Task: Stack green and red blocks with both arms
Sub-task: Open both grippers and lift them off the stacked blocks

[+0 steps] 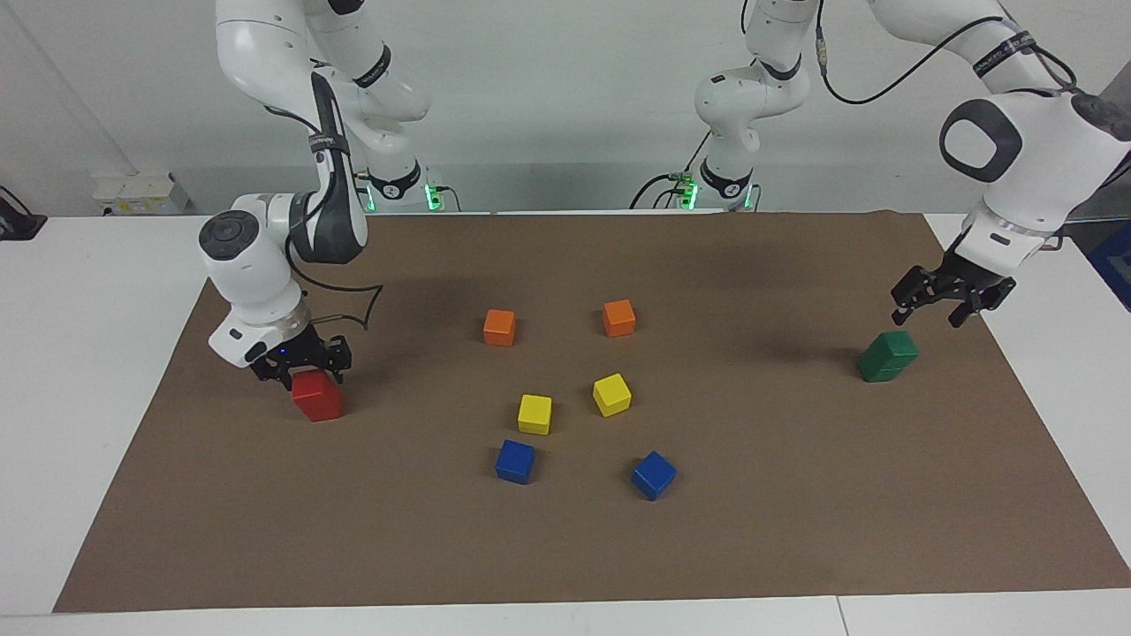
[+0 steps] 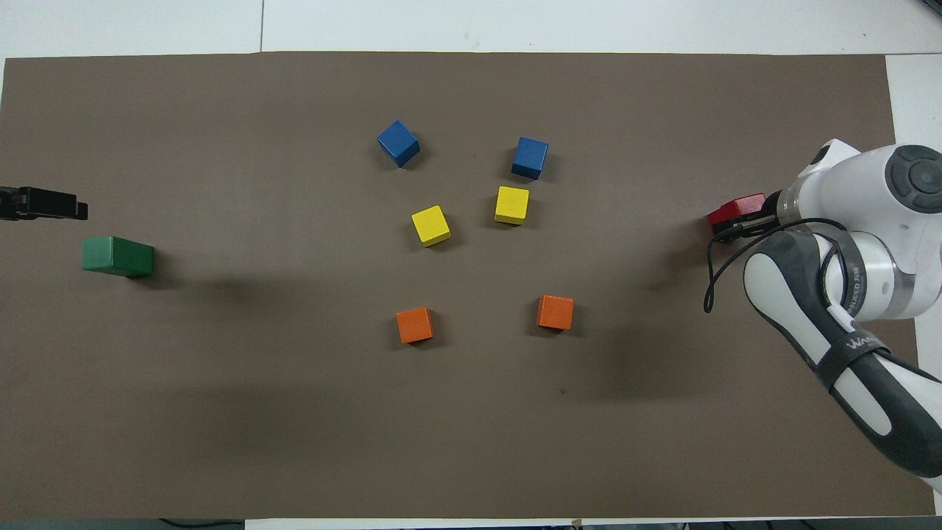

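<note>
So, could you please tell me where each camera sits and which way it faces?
Facing view: high across the table, looking at the robots; both white arms show, left pincer raised near the stacked dark green cubes, right pincer at the stacked bright red cubes.
Overhead view: above the robots' end, looking steeply down and forward; only the left pincer's tip and the right pincer, wrist and forearm show.
Shared: the brown mat and both stacks, half a turn apart.

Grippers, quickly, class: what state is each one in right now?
Left gripper: open, holding nothing, raised above the green stack.
Right gripper: down at the red stack; open or shut cannot be told.
</note>
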`<state>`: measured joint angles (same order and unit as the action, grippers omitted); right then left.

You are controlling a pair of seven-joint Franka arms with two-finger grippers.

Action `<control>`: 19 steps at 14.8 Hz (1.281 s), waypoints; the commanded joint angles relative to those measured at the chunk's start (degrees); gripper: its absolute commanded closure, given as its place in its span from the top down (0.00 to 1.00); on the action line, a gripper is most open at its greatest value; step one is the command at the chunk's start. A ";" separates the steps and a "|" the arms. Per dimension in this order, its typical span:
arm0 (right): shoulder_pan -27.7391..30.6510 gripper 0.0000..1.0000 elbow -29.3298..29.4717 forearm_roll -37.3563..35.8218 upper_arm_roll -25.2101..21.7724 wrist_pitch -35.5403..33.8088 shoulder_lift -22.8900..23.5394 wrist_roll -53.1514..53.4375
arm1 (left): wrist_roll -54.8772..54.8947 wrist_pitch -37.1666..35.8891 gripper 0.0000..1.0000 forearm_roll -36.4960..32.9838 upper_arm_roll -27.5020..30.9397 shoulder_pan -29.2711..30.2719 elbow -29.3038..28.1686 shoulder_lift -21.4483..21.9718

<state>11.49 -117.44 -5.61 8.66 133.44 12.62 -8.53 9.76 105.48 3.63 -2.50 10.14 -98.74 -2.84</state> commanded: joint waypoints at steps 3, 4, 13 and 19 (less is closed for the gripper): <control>0.21 1.00 2.38 1.40 0.66 0.42 -0.06 0.95 | -3.87 -7.38 1.00 -1.52 0.30 -1.44 1.70 2.75; -0.15 1.00 3.70 1.48 0.66 0.07 0.03 2.36 | -3.87 -9.39 1.00 -1.52 0.22 -1.44 2.67 3.01; -1.91 1.00 12.41 5.88 1.10 -21.80 -10.06 5.80 | -6.06 -11.88 1.00 -6.01 -0.22 -3.90 3.29 4.24; -1.03 1.00 15.65 5.62 0.83 -34.20 -14.29 4.84 | -8.36 -10.65 1.00 -5.83 -0.31 -5.31 3.38 4.24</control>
<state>9.45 -103.61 -0.54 9.28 102.59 -1.96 -3.51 2.17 94.61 -0.99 -3.17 5.42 -95.47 0.86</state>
